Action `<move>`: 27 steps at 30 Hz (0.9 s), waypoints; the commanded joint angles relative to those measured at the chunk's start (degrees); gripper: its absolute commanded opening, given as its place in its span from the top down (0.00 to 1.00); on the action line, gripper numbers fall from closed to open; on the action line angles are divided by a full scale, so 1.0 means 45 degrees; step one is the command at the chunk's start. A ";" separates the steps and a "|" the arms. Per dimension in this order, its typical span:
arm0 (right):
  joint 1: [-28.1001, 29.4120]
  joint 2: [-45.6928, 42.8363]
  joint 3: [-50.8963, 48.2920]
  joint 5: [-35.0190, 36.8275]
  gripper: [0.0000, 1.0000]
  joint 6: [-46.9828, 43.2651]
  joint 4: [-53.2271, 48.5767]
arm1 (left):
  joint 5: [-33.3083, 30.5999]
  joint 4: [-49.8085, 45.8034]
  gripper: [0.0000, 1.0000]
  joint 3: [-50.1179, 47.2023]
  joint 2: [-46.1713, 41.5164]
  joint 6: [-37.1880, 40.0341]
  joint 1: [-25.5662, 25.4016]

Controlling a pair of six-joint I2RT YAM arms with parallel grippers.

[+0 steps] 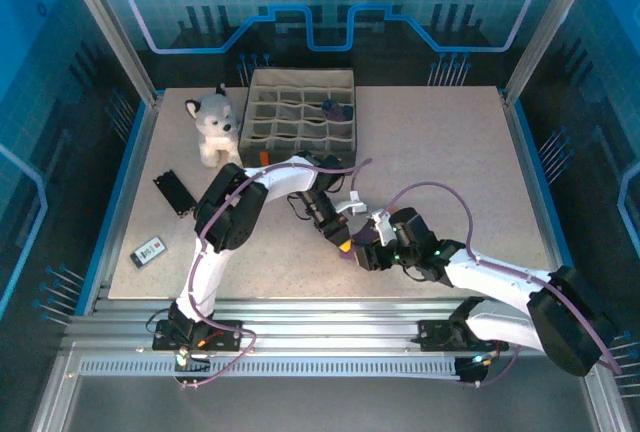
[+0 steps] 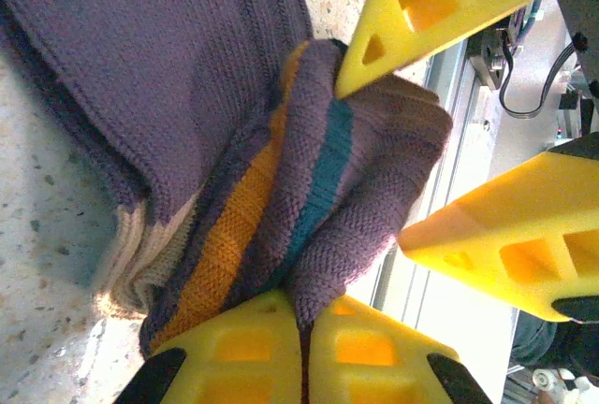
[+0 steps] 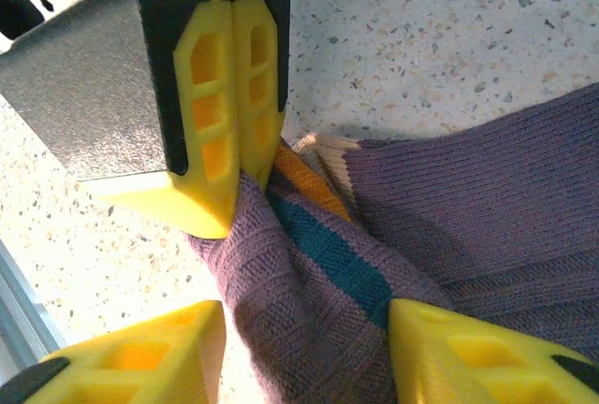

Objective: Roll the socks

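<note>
Left jaws are pinched right together on the folded cuff of the socks (image 2: 187,77), which lie bunched on the surface (image 3: 449,39) towards its near edge, between the two arms. Right jaws stand half open, a finger (image 3: 449,348) on either side of the bunch, with no firm squeeze that I can see. The danger: pinch only the outer layer and the roll goes slack; tug against the left's clamp and the fold slips free.

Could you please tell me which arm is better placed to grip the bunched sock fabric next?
Right, probably: the right gripper sits open astride the bunched socks, while the left gripper is shut on their fabric and so is occupied.
</note>
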 commanded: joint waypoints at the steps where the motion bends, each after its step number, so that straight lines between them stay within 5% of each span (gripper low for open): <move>1: 0.0200 0.0180 0.0110 0.0189 0.55 0.0336 -0.0667 | 0.0163 0.0493 1.00 -0.0250 -0.0093 -0.0322 0.0123; 7: 0.0221 0.1372 0.0778 0.0629 0.62 0.0833 -0.1499 | 0.0113 0.0942 1.00 -0.0562 -0.0187 -0.0610 0.0129; 14: 0.0121 0.2379 0.1429 0.1605 0.91 0.1799 -0.2681 | -0.0472 0.2031 0.96 -0.1478 -0.0778 -0.0685 0.0127; 27: -0.0314 0.4491 0.2494 0.1287 0.97 0.2424 -0.4185 | -0.1346 0.5101 0.71 -0.3859 -0.3438 0.0768 0.0199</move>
